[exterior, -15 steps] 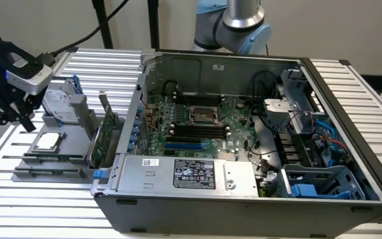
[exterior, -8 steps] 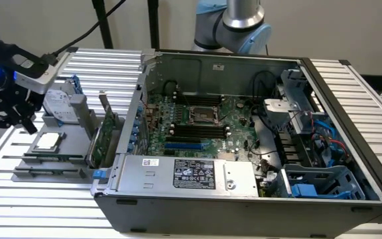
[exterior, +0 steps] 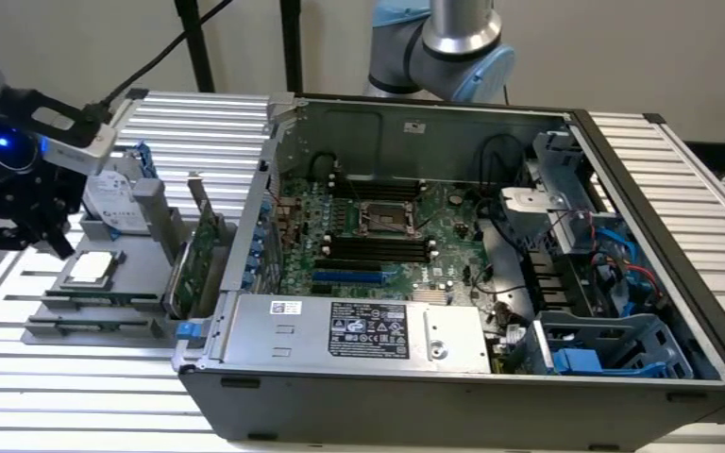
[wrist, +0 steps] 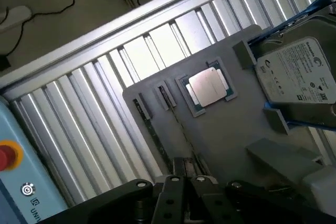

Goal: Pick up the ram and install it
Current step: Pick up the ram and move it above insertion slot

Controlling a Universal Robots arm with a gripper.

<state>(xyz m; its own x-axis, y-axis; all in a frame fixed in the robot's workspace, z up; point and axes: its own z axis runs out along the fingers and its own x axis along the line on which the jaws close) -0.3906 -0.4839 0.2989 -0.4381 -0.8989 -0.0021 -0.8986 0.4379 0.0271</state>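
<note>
The ram [wrist: 152,132], a thin dark stick seen edge-on, sits in a narrow groove of the grey holder tray [wrist: 220,135]. It seems to stand on its long edge, though it is too slim to be sure. In the exterior view the tray's grooves run left to right, so you can judge that the stick's long axis lies level along the counter [exterior: 73,396], left to right. That is roughly in line with the black memory slots [exterior: 369,248] on the motherboard [exterior: 453,212]. One end of the stick points toward the pincer [wrist: 186,174] and the other toward a small post on the tray.

The pincer hangs over the left end of the tray, well above the stick's near end. It is pressed together and not pinching the stick.

Just beside the groove, on the same tray, lies the square silver processor chip [wrist: 207,86]. Beyond that is a hard drive [wrist: 299,74].

To the right of the tray is the open computer case [exterior: 463,396], with its memory slots dark and apparently unfilled.

By these signs the task is at its start. The stick is not lifted, and both the carry and the seating remain undone.
</note>
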